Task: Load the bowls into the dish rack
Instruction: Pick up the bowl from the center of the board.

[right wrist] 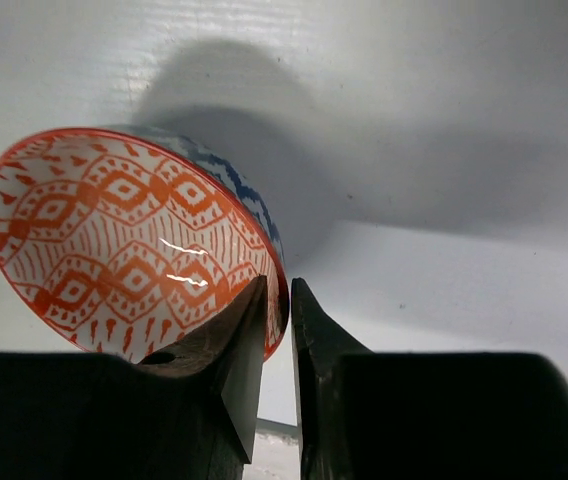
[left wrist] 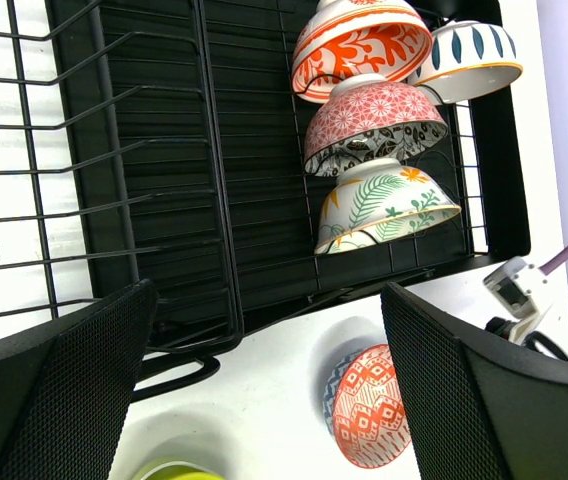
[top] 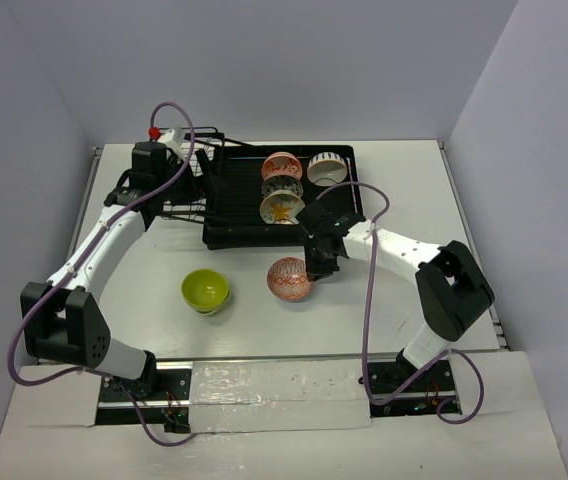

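Note:
A red-orange patterned bowl (top: 289,279) (right wrist: 124,240) (left wrist: 369,410) is tipped on its side in front of the dish rack (top: 234,215) (left wrist: 164,150). My right gripper (top: 316,262) (right wrist: 277,300) is shut on its rim, one finger inside the bowl and one outside. To its left a lime green bowl (top: 205,290) (left wrist: 169,470) stands upright on the table. Several patterned bowls stand on edge in the rack's right part, among them an orange leaf one (top: 282,165) (left wrist: 359,40). My left gripper (top: 200,160) (left wrist: 264,390) hangs open over the rack's left end, holding nothing.
The rack's wire basket section (top: 179,195) (left wrist: 24,200) sits under my left arm. The right arm's purple cable (top: 367,300) loops above the table. Grey walls enclose the white table on three sides.

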You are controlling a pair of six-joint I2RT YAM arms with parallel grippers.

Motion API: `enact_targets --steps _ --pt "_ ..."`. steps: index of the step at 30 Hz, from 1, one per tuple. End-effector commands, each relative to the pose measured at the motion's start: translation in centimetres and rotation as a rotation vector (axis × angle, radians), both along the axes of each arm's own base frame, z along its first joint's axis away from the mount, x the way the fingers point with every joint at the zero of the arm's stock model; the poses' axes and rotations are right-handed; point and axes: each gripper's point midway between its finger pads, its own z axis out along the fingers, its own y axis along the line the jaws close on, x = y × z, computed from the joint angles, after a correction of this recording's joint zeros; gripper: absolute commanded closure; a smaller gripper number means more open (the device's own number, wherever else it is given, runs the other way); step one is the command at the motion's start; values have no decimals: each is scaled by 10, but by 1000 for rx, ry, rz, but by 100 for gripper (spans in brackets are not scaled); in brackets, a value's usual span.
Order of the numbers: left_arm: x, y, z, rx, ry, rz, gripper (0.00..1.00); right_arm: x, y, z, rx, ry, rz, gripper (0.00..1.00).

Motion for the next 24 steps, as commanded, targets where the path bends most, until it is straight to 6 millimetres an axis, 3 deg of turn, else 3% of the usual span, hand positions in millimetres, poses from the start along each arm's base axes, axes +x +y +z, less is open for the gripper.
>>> enact_targets --steps 1,5,10,15,18,24 --pt "11 -1 19 -4 -51 -6 1 21 -2 19 -9 -86 -17 77" --pt "12 -4 17 -14 -41 -17 1 24 -4 18 -19 -84 -22 80" --pt "11 -8 15 -25 -32 -29 1 28 -3 17 -26 -86 -26 90" --pt "11 -7 14 -25 -32 -27 1 32 1 18 -19 -95 -17 92" --pt "11 -7 14 -23 -33 -27 1 34 2 19 -17 -98 -7 100" --pt "12 -7 18 -21 -39 -25 1 34 9 23 9 -103 45 100"
